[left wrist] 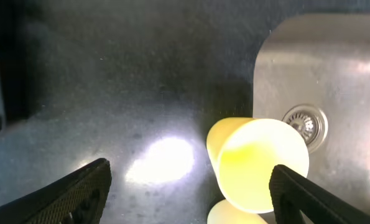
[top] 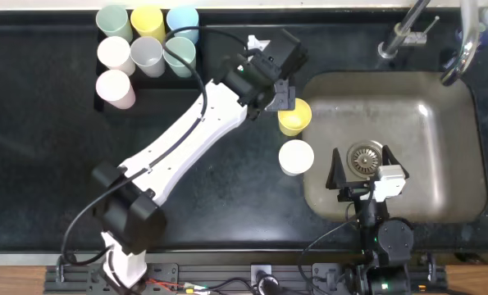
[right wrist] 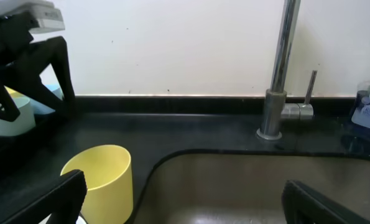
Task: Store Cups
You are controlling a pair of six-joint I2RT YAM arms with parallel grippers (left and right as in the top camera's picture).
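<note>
Left hand (top: 282, 97) (left wrist: 189, 169): fingers wide, holding nothing, hanging over the yellow cup (top: 294, 119) (left wrist: 259, 162). The cup is upright, mouth up, on the counter (top: 47, 156) just beside the sink (top: 440, 90) rim and nearer one finger than the other. White cup (top: 296, 156) at 6 o'clock of the yellow, just beside it, also upright. Cluster of stored cups (top: 147, 53) at 10 o'clock, well apart. Right hand (top: 362, 160) (right wrist: 185, 183): wide, holding nothing, over the sink basin at 3 o'clock of the white cup. Faucet (top: 403, 33) at 12 o'clock of the sink.
</note>
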